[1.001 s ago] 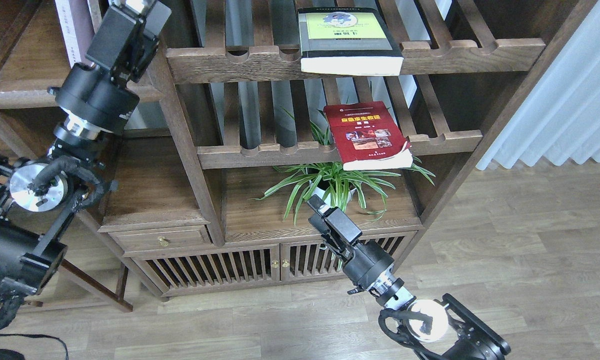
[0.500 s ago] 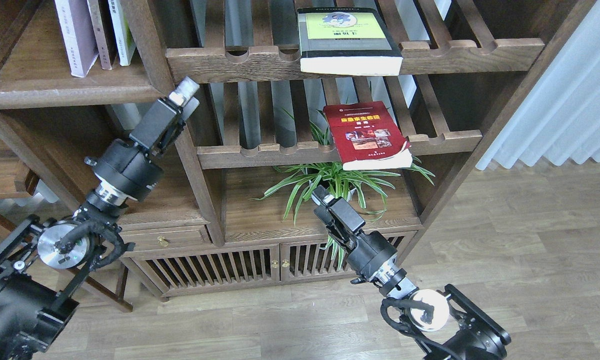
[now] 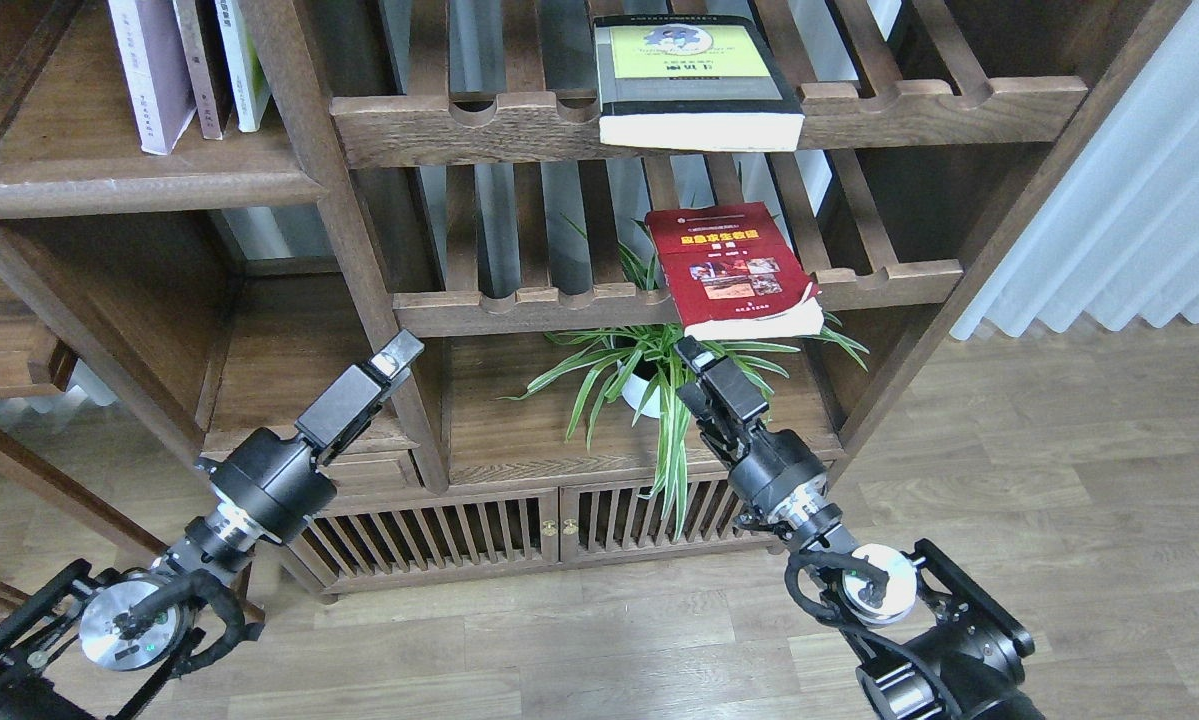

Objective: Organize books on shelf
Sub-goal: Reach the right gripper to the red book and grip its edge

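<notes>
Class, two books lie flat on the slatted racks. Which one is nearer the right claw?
The red book on the lower rack; the right claw sits just beneath it, while the yellow-green book lies a rack higher.

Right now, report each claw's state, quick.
Left claw: holds nothing; open or shut cannot be told.
Right claw: holds nothing, just below the red book; open or shut cannot be told.

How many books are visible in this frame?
5: three upright on the shelf at upper left; yellow-green book on the top rack; red book on the rack below.
</notes>
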Controlling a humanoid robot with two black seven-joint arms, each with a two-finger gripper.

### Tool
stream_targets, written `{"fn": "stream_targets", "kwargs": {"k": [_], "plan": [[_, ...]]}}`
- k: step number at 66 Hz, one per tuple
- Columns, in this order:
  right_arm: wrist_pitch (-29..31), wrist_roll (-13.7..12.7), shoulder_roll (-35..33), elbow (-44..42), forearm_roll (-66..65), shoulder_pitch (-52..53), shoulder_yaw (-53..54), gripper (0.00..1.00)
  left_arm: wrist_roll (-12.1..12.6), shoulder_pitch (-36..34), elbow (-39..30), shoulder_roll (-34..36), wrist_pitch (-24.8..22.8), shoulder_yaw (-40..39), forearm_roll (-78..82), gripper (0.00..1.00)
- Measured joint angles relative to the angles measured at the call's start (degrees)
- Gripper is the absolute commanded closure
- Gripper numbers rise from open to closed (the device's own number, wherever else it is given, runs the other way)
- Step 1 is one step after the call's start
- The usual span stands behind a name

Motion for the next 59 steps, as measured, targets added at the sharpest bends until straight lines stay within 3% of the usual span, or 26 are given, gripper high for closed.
{"fn": "stream_targets", "kwargs": {"k": [35,59], "plan": [[-11.4,0.0,0.0,-5.9,2.8,8.4,4.8,0.06,2.3,0.7,0.0,0.7,0.0,1.9,0.9,0.00],[-12.9,0.0,0.0,-12.3,4.4,13.8,6.8,0.17,2.3,-0.1,0.0,1.3,0.0,1.4,0.9,0.00]]}}
